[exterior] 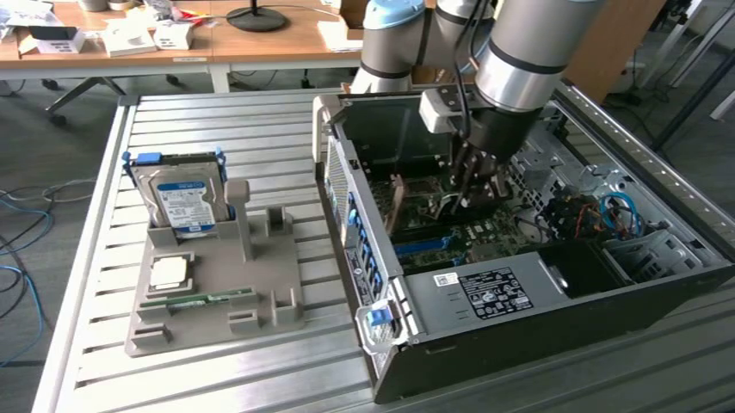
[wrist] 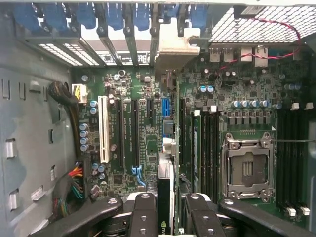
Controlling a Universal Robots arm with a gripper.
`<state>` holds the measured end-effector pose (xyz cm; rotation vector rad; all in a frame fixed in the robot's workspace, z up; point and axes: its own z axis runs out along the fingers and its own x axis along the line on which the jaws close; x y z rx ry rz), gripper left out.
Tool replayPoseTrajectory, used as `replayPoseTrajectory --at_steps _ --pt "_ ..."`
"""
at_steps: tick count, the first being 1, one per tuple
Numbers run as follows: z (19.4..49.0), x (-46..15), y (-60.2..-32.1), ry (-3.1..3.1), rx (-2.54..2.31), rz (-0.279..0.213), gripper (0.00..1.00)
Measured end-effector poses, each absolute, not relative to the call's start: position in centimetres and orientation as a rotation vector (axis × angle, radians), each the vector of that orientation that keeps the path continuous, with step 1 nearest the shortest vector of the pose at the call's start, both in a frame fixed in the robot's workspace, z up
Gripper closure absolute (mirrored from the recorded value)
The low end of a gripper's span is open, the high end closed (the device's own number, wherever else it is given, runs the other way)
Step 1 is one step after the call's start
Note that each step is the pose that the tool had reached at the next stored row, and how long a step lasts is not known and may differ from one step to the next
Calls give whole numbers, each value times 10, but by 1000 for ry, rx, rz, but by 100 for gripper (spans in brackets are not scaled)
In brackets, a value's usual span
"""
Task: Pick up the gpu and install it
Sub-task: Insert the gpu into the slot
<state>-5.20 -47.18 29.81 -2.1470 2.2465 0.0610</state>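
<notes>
Silver-grey tubular arm (exterior: 522,52) with pale blue joint cap (exterior: 393,12), black wrist band, thin black cable (exterior: 460,60); black gripper (exterior: 471,185) with jointed fingers (wrist: 144,215)

In the open computer case (exterior: 643,284), the gripper (exterior: 469,196) grips the graphics card (wrist: 166,192). The wrist view catches the card edge-on, so its faces are hidden. Its near end and the fingers (wrist: 144,217) run off the picture's edge. In the exterior view the arm (exterior: 522,52) is cut off above and screens part of the motherboard (exterior: 483,225). Print on the hard drive (exterior: 184,202) label and the power supply (exterior: 505,288) sticker is too small to read. The desk (exterior: 275,43) behind is cropped at the top.
</notes>
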Motion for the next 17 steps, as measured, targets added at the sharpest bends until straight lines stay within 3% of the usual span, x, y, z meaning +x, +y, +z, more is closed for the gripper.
replayPoseTrajectory --at_steps 17 --pt "289 -60 -472 2247 -2147 61 74"
